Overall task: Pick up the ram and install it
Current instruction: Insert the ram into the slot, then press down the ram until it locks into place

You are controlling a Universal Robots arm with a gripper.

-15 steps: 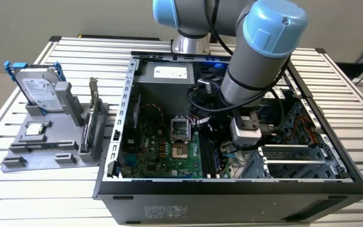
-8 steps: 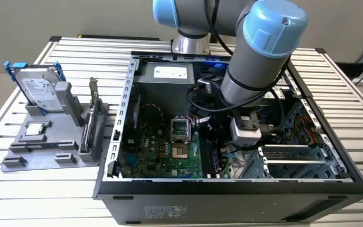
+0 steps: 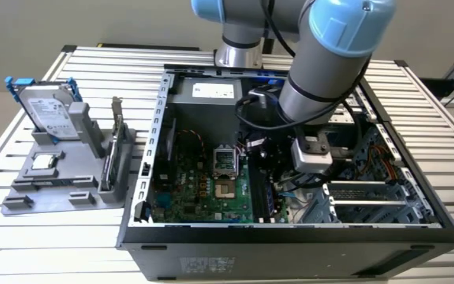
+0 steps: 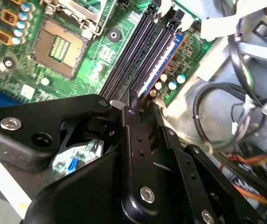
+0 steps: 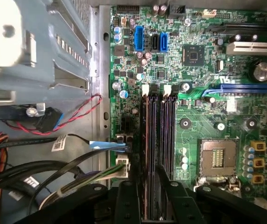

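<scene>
- The open computer case (image 3: 290, 228) lay on the slatted worktop (image 3: 93, 59), taking up its middle and the side toward the exterior view's right. A grey parts holder (image 3: 45, 195) with a hard drive (image 3: 49, 115) stood near the worktop's edge on the exterior view's left.
- The arm reached down into the case, and the end effector (image 3: 310, 177) hung low over the green motherboard (image 3: 187, 189), just beside the drive cage.
- In the second wrist view the end effector (image 4: 131, 105) appeared drawn in to a narrow pinch on one end of the ram (image 4: 164, 65). The ram's blue face ran along the outermost of the black memory slots (image 5: 168, 135).
- The ram looked lined up with that slot and at least partly entered. Whether it was fully seated could not be told.
- The white latches (image 5: 146, 89) at the far end of the slots seemed tipped outward, which suggested the stick was not yet locked.
- Risk: with the grip at one end only, pressing down could tilt the stick, so one end would seat while the other rode high.
- Risk: if the notch sat off its key, more force could bend the motherboard or chip the contacts.
- Risk: the pinch on a thin edge could slip under load, letting the fingertips strike the neighbouring slots.
- Risk: loose cables (image 5: 54, 172) lay close beside the slots and could snag the end effector (image 5: 152, 205).
</scene>
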